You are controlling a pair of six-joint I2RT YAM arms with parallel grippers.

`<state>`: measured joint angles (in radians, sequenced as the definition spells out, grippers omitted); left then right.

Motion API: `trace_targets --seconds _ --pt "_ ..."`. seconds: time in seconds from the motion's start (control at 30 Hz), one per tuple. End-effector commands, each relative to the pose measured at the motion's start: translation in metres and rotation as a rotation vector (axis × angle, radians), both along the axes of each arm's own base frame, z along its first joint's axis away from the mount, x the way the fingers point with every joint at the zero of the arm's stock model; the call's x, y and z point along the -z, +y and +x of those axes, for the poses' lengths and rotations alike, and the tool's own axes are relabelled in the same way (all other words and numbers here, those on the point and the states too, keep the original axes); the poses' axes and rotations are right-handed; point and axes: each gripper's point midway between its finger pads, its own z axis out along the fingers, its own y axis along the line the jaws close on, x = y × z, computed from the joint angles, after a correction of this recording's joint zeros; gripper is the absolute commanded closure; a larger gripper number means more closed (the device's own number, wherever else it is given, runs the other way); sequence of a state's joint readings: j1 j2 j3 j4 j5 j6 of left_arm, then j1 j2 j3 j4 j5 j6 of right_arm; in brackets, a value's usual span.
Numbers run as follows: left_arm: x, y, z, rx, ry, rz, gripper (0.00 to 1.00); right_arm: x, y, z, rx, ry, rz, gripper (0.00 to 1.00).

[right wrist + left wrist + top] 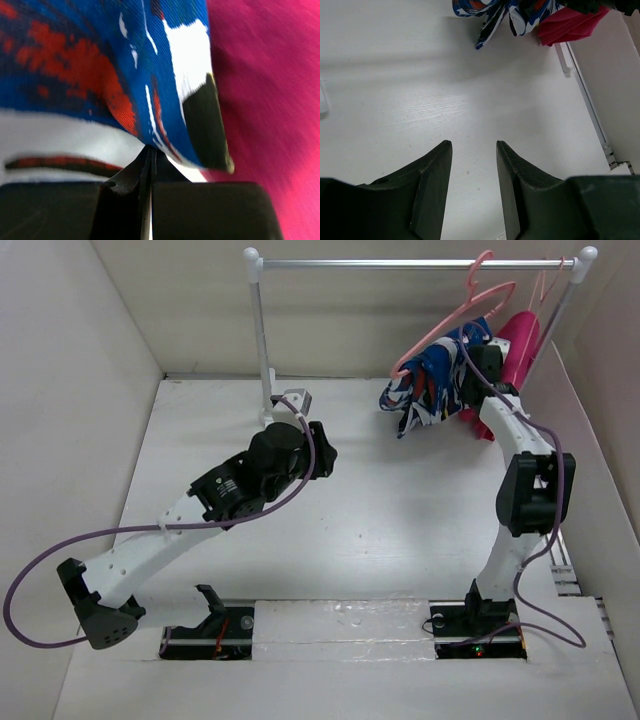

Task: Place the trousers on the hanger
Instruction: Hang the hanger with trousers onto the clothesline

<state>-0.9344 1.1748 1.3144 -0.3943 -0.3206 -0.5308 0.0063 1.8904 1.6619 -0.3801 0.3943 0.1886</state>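
The trousers, in a blue, white and red print, hang bunched over the lower arm of the light-pink hanger, which hooks on the rail at the back right. My right gripper is up against them and shut on a fold of the trousers; both black fingers show, their tips at the cloth. My left gripper is open and empty over the middle of the table, pointing toward the trousers; in its wrist view the left gripper has only table between its jaws.
A plain magenta garment hangs just right of the trousers, also in the left wrist view and the right wrist view. The silver rail spans the back on white posts. White walls enclose the table.
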Motion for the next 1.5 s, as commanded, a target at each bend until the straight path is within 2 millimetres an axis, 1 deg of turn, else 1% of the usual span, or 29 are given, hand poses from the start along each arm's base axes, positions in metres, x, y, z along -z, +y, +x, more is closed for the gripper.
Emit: trace_targets --seconds 0.0,0.03,0.1,0.13,0.33,0.37,0.47,0.53,0.57,0.67,0.8,0.83,0.9,0.93,0.97,1.03,1.07,1.1,1.13,1.17,1.2,1.23,1.27,1.3,1.33,1.37,1.4,1.43,1.47 --pt "-0.003 0.009 -0.001 -0.020 -0.022 0.006 0.63 -0.025 -0.004 0.032 0.025 -0.131 0.020 1.00" --pt "-0.001 0.011 0.000 -0.028 -0.020 0.015 0.63 -0.011 -0.001 0.041 0.018 -0.121 0.034 1.00" --pt "0.004 0.012 0.001 -0.038 -0.012 0.032 0.63 -0.013 0.014 0.059 -0.048 -0.157 0.094 1.00" --pt "0.007 0.013 0.002 -0.046 -0.009 0.043 0.63 -0.001 0.017 0.067 -0.056 -0.147 0.112 1.00" --pt "0.015 0.015 0.007 -0.075 0.000 0.068 0.62 -0.007 0.032 0.085 -0.114 -0.273 0.234 1.00" --pt "0.017 0.014 0.008 -0.078 0.002 0.071 0.62 -0.015 0.043 0.085 -0.169 -0.305 0.266 0.95" --pt "0.017 0.014 0.011 -0.096 0.002 0.074 0.59 -0.010 0.036 0.083 -0.155 -0.281 0.306 0.84" --pt "0.014 0.014 0.014 -0.108 -0.004 0.075 0.55 -0.023 0.032 0.077 -0.145 -0.285 0.281 0.78" --pt "0.012 0.014 0.016 -0.114 -0.008 0.079 0.53 -0.023 0.032 0.072 -0.130 -0.289 0.260 0.67" --pt "0.010 0.018 0.025 -0.158 -0.020 0.118 0.47 -0.052 0.025 0.065 -0.115 -0.317 0.215 0.47" --pt "-0.001 0.025 0.034 -0.222 -0.045 0.154 0.42 -0.059 0.018 0.062 -0.148 -0.285 0.201 0.42" --pt "-0.003 0.027 0.036 -0.234 -0.054 0.154 0.40 -0.088 0.018 0.056 -0.156 -0.351 0.188 0.42" --pt "-0.013 0.029 0.036 -0.245 -0.070 0.134 0.35 -0.091 0.023 0.042 -0.191 -0.363 0.183 0.38" --pt "-0.016 0.029 0.036 -0.246 -0.075 0.124 0.34 -0.120 0.031 0.030 -0.217 -0.420 0.180 0.38" --pt "-0.021 0.028 0.036 -0.240 -0.084 0.105 0.32 -0.129 0.041 0.021 -0.244 -0.435 0.185 0.38" --pt "-0.023 0.024 0.035 -0.223 -0.086 0.090 0.31 -0.126 0.057 0.001 -0.275 -0.417 0.196 0.38" --pt "-0.025 0.022 0.035 -0.218 -0.089 0.079 0.30 -0.152 0.062 -0.019 -0.288 -0.462 0.195 0.38" --pt "-0.025 0.019 0.035 -0.211 -0.083 0.070 0.29 -0.154 0.063 -0.031 -0.291 -0.464 0.204 0.38" --pt "-0.024 0.017 0.034 -0.204 -0.079 0.065 0.28 -0.138 0.076 -0.045 -0.313 -0.426 0.220 0.38" --pt "-0.025 0.014 0.035 -0.196 -0.081 0.055 0.26 -0.159 0.082 -0.068 -0.327 -0.469 0.232 0.38" --pt "-0.021 0.001 0.033 -0.101 -0.042 0.012 0.24 -0.157 0.092 -0.096 -0.346 -0.460 0.254 0.38" --pt "-0.014 0.013 0.044 -0.144 -0.030 0.023 0.24 -0.139 0.092 -0.097 -0.341 -0.421 0.257 0.35" --pt "-0.014 0.009 0.051 -0.098 -0.023 -0.035 0.24 -0.141 0.108 -0.112 -0.391 -0.429 0.270 0.00" --pt "-0.004 -0.003 0.046 0.024 0.034 -0.088 0.24 -0.160 0.116 -0.137 -0.432 -0.482 0.276 0.00" --pt "0.006 0.001 0.055 0.007 0.078 -0.134 0.24 -0.157 0.122 -0.151 -0.454 -0.474 0.282 0.00" --pt "0.031 0.017 0.069 -0.042 0.132 -0.127 0.25 -0.140 0.144 -0.168 -0.546 -0.431 0.320 0.00" --pt "0.039 0.016 0.067 -0.006 0.169 -0.140 0.26 -0.155 0.149 -0.191 -0.584 -0.482 0.323 0.00" --pt "0.047 0.018 0.067 0.002 0.186 -0.131 0.26 -0.145 0.162 -0.216 -0.645 -0.469 0.344 0.00" --pt "0.048 0.019 0.065 0.008 0.180 -0.120 0.26 -0.131 0.163 -0.216 -0.648 -0.439 0.353 0.00"
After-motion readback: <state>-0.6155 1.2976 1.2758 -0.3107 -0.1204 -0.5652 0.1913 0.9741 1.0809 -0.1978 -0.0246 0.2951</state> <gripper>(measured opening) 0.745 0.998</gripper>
